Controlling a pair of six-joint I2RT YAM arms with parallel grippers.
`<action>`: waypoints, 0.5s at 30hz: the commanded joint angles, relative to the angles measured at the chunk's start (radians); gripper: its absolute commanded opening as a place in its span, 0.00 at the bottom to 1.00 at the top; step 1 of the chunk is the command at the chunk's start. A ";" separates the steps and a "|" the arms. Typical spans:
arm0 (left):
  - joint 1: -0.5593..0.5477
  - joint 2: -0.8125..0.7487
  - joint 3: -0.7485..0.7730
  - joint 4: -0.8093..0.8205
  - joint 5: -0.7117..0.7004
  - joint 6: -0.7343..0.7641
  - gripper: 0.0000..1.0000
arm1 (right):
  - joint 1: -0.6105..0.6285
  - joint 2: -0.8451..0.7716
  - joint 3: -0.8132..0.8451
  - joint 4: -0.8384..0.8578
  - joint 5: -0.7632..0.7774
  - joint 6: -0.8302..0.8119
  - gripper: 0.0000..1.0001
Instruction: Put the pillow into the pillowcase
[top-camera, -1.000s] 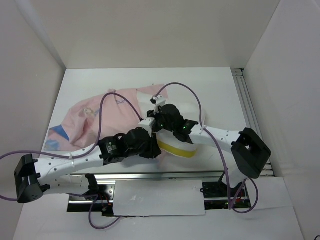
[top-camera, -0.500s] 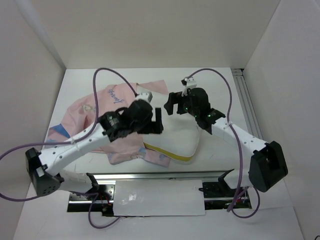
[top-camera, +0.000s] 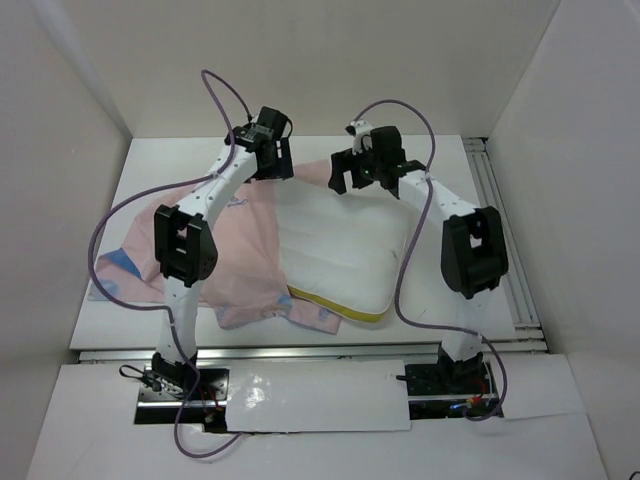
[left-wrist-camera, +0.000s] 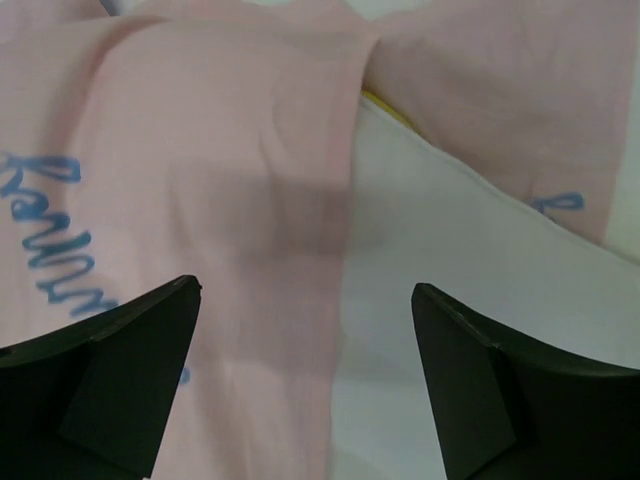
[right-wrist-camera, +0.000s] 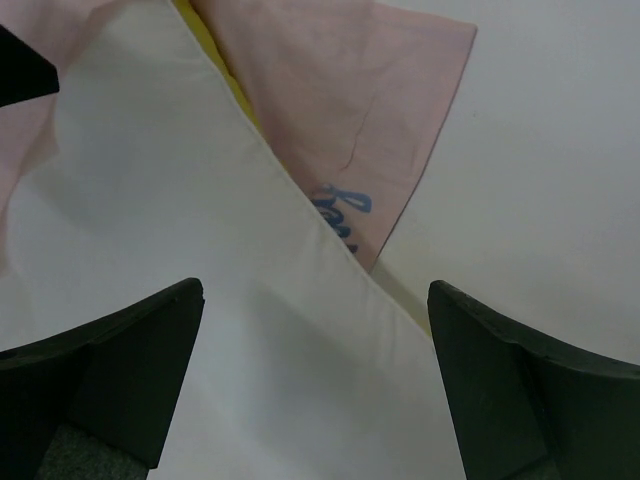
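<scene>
1. Top external view: the pillow (top-camera: 340, 245) lies flat on the table (top-camera: 450, 180), with its yellow edge strip (top-camera: 345, 308) toward the arm bases. The pillowcase (top-camera: 235, 265) is spread pink side up along the pillow's left side.
2. Left wrist view: the left gripper (left-wrist-camera: 305, 290) has its fingers (left-wrist-camera: 110, 380) spread wide and holds nothing. Pillowcase fabric lies beneath the left finger and most of the gap, and the pillow lies beneath the right finger.
3. Right wrist view: the right gripper (right-wrist-camera: 315, 288) is likewise wide apart and empty. The pillow lies below and between its fingers. Beyond the fingertips is a pink pillowcase corner with blue lettering (right-wrist-camera: 335, 205), partly covered by the pillow's edge.
</scene>
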 joint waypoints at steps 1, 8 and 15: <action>0.041 0.098 0.152 -0.063 -0.012 0.096 1.00 | -0.003 0.090 0.177 -0.089 -0.087 -0.101 1.00; 0.084 0.196 0.184 0.015 -0.011 0.176 0.90 | 0.006 0.284 0.351 -0.126 -0.164 -0.133 1.00; 0.113 0.225 0.184 0.035 -0.014 0.185 0.05 | 0.079 0.341 0.390 -0.221 -0.234 -0.277 1.00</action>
